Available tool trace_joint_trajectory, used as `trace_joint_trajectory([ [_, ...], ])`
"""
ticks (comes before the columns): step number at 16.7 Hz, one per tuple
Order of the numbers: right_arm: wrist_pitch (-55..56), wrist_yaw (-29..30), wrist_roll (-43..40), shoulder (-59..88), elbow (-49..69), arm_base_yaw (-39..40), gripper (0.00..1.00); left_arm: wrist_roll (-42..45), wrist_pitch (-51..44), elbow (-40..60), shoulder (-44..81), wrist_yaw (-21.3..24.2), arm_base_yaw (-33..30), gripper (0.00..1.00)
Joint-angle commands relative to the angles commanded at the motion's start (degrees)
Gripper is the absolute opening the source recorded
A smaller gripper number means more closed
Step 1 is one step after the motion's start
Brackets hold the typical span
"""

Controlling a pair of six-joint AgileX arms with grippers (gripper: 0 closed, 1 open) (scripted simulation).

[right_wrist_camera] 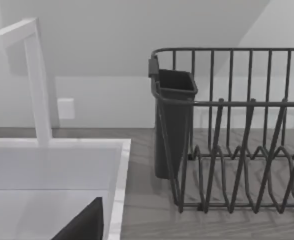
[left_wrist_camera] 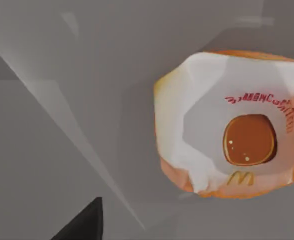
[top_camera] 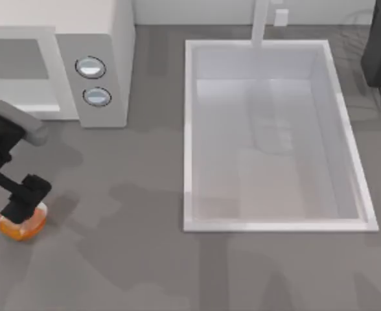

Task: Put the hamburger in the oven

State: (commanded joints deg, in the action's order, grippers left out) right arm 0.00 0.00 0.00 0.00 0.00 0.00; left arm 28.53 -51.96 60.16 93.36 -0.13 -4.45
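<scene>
1 arm works: the left hand (top_camera: 22,208) hangs directly over the hamburger (top_camera: 23,227), well in front of the oven (top_camera: 100,58); its fingers' spread cannot be told.

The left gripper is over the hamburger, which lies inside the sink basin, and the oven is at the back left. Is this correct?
Not quite. The hamburger lies on the table at the front left, not in the sink basin; the top view shows this. The left gripper is over it, and the oven is at the back left.
</scene>
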Motion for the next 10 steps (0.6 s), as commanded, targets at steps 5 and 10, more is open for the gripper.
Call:
trace_joint_trajectory([
  [5,0.0,0.0,0.0,0.0,0.0,0.0,1.0,2.4,-3.2,5.0,6.3,-0.2,-0.4,1.0],
  [10,0.0,0.0,0.0,0.0,0.0,0.0,1.0,2.3,-2.9,4.7,6.3,-0.2,-0.1,1.0],
])
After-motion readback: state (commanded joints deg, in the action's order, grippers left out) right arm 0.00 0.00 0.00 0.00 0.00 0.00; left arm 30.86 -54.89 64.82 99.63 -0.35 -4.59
